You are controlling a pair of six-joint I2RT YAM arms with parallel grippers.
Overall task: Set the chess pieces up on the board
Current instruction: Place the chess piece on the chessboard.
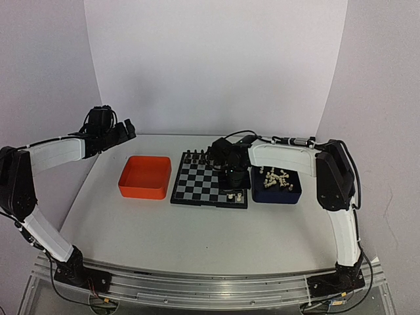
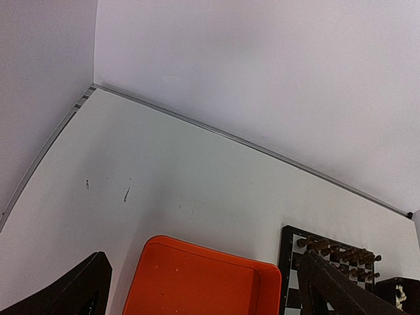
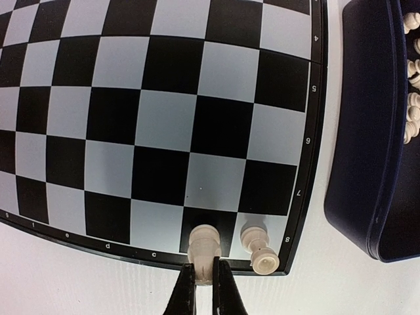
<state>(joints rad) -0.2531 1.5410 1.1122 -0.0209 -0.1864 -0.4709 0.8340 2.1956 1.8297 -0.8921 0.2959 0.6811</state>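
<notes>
Left arm: raised over the bench point(image 1: 197, 236) at the far left, well apart from everything on it. The left end effector point(image 1: 125, 133) has its fingers point(image 2: 82, 292) spread wide and holds nothing.

Orange tray point(image 1: 141, 191): just left of the board, with nothing visible inside in either the top or the left wrist view.

Board point(image 1: 200, 187): black and pale grey checks at centre, between the two trays. Only the right wrist view resolves its frame markings. The numerals 4 to 8 run along the right edge. Small letters run along the near edge, c the clearest.

Black pieces point(image 1: 197, 156): two rows on the board's far edge. The left wrist view also shows them, and the right wrist view does not.

Right end effector point(image 3: 205, 287): lowered to the board's near right corner, its fingers drawn together on the top of the held piece point(image 3: 205, 241). That piece sits on the dark square of the row marked 8, next to the corner. The corner piece point(image 3: 259, 248) occupies the pale corner square just beside it and appears to lean. In the top view these two are only pale specks.

Blue tray point(image 1: 275, 197): just right of the board, holding the remaining cream pieces point(image 1: 275, 177) in a loose heap. The right wrist view catches only its wall and a few pieces at the frame edge.
</notes>
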